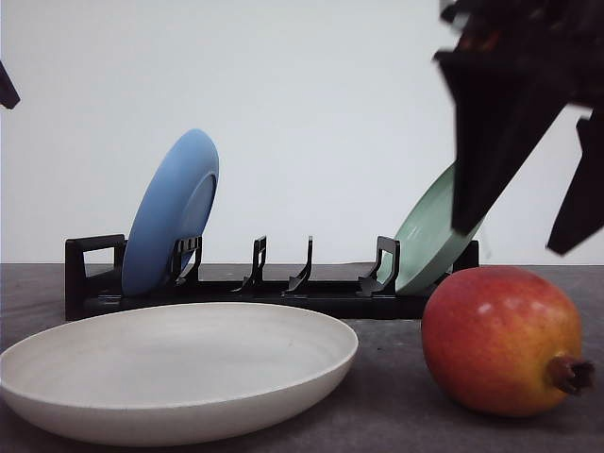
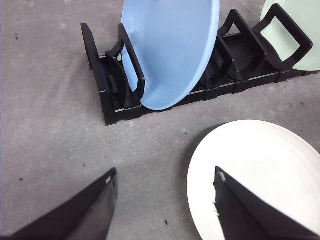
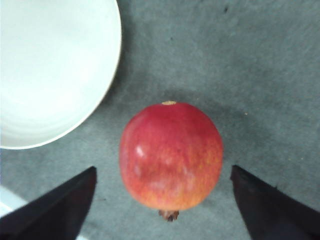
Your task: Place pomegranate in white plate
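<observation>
Right gripper (image 3: 162,200) hanging over the pomegranate (image 1: 502,340), jaws spread wide, nothing gripped.

The pomegranate sits on the grey surface (image 1: 396,387) just beside the white plate (image 1: 179,368), on the robot's right of it, not touching, crown nub pointing right in the front view. Right jaws flank the fruit with clear gaps on both sides. Left gripper (image 2: 165,200) has its jaws spread too, empty, above the plate's edge. Behind, a black dish rack (image 1: 283,283) holds a blue plate (image 1: 170,212) and a pale green plate (image 1: 429,231).

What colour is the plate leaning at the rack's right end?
Pale green plate, clearest in the front view.
</observation>
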Available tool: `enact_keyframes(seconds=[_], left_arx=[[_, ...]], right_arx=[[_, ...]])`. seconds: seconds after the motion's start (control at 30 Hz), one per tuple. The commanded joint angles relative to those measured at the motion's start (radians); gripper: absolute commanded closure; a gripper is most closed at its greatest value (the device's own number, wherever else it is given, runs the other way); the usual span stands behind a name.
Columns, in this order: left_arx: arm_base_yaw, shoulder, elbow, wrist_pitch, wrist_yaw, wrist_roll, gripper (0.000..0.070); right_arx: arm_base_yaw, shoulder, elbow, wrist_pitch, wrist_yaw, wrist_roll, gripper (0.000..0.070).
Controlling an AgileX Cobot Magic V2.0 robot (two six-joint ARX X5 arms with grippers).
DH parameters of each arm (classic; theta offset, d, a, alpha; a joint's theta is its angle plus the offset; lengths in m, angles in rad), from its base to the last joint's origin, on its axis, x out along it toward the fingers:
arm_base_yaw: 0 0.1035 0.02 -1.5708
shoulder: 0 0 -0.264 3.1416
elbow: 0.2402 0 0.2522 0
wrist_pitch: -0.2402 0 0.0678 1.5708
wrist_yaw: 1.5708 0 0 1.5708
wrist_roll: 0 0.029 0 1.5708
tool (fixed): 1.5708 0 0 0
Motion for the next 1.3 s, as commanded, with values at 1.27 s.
enact_keyframes(seconds=[1.27], left_arx=[[-0.002,0.014,0.011,0.041,-0.007,0.005,0.0347]], right_arx=[[0.053,0.283,0.258,-0.090,-0.029,-0.233,0.0210]])
